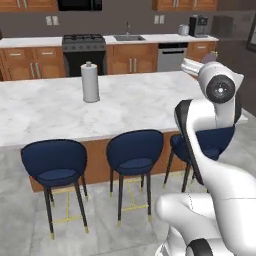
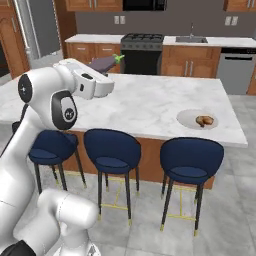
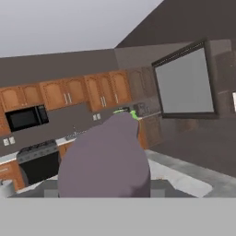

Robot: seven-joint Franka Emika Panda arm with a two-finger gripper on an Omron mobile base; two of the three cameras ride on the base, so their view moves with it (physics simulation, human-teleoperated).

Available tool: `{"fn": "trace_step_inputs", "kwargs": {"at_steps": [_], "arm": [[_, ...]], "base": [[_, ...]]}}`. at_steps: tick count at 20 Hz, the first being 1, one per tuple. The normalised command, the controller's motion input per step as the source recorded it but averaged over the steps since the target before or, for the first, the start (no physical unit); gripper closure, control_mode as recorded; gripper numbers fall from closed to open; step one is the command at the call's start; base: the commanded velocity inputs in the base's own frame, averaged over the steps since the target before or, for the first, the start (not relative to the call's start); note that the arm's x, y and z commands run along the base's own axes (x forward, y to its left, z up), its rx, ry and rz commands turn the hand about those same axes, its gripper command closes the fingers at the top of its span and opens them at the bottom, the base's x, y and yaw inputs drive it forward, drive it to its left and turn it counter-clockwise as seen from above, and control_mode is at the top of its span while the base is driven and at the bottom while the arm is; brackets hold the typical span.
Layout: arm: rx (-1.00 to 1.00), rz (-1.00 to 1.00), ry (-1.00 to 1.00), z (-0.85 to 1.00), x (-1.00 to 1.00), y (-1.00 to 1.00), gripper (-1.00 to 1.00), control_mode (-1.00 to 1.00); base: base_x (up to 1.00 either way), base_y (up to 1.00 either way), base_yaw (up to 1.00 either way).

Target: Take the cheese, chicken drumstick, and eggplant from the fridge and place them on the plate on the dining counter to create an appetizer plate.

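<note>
My gripper (image 2: 103, 65) is shut on the eggplant (image 2: 106, 61), a dull purple lump with a green stem, held above the left part of the dining counter (image 2: 150, 105). In the hand view the eggplant (image 3: 108, 161) looms large and hides the fingertips. The pale round plate (image 2: 186, 116) lies near the counter's right end, far to the right of the gripper. The brown chicken drumstick (image 2: 205, 120) rests on the plate. The cheese is out of view, and the fridge is at the back left.
A paper towel roll (image 1: 90, 82) stands upright on the dining counter (image 1: 50, 115). Three navy stools (image 2: 111, 150) line the counter's near side. The wall counter with stove (image 1: 83, 42) and sink (image 1: 129, 37) runs along the back.
</note>
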Motion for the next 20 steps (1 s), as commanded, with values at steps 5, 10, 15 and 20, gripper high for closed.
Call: {"fn": "trace_step_inputs", "kwargs": {"at_steps": [5, 10, 15, 20], "arm": [[0.0, 0.0, 0.0, 0.0, 0.0, 0.0, 1.0, 1.0], [0.0, 0.0, 0.0, 0.0, 0.0, 0.0, 1.0, 1.0], [0.0, 0.0, 0.0, 0.0, 0.0, 0.0, 1.0, 1.0], [0.0, 0.0, 0.0, 0.0, 0.0, 0.0, 1.0, 1.0]], "base": [[0.14, -1.0, 0.28], [0.21, -1.0, 0.23], [0.45, -0.93, 0.17], [0.97, -0.1, 0.03]]}}
